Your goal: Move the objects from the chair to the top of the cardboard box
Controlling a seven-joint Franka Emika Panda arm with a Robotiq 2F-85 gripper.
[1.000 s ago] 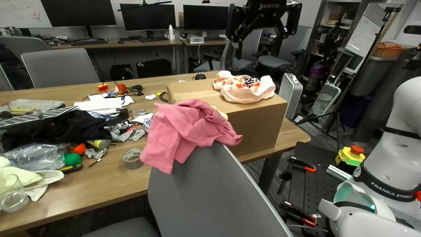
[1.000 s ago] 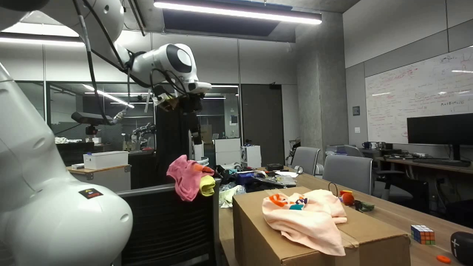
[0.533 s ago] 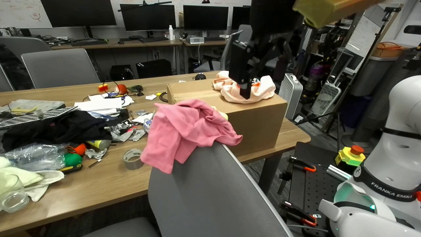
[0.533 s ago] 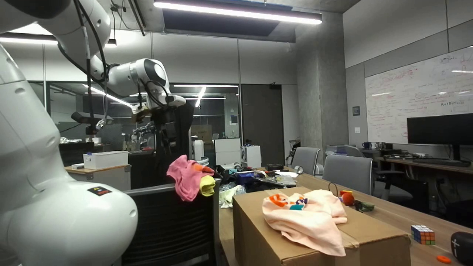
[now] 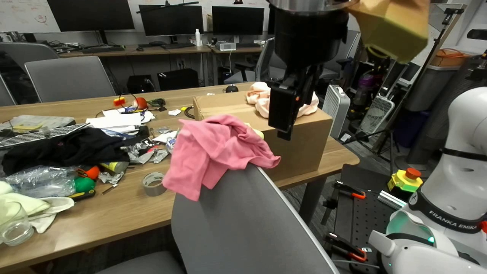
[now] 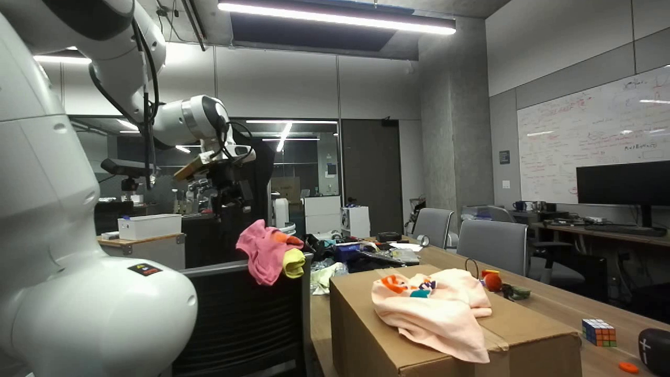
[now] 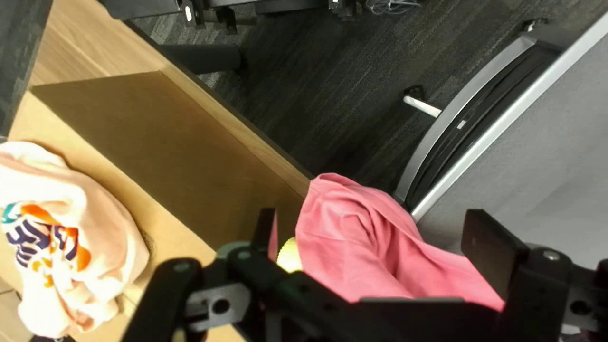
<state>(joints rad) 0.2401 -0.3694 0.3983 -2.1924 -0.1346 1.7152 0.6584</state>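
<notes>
Arm (image 6: 180, 121): in an exterior view we see it reach in from the left and slope downward, the wrist bent so that the fingers (image 7: 491, 256) point down.
Finger spread: the wrist view shows us the two sides standing wide apart, with nothing gripped between them.
Pink cloth (image 5: 220, 146): draped over the top corner of the chair (image 5: 243, 220), lower than the fingers and apart from them; looking down from the wrist, we see it in the gap between the two.
Yellow thing (image 6: 294, 263): against the pink cloth at the chair's top edge, partly hidden by it; we cannot tell what it is.
Cardboard box (image 5: 304, 152): on the tabletop (image 5: 129, 215), just beside the chair back.
Peach cloth (image 6: 434, 314): crumpled on top of the cardboard box, its bright print showing, off to one side of the fingers in the wrist view.
</notes>
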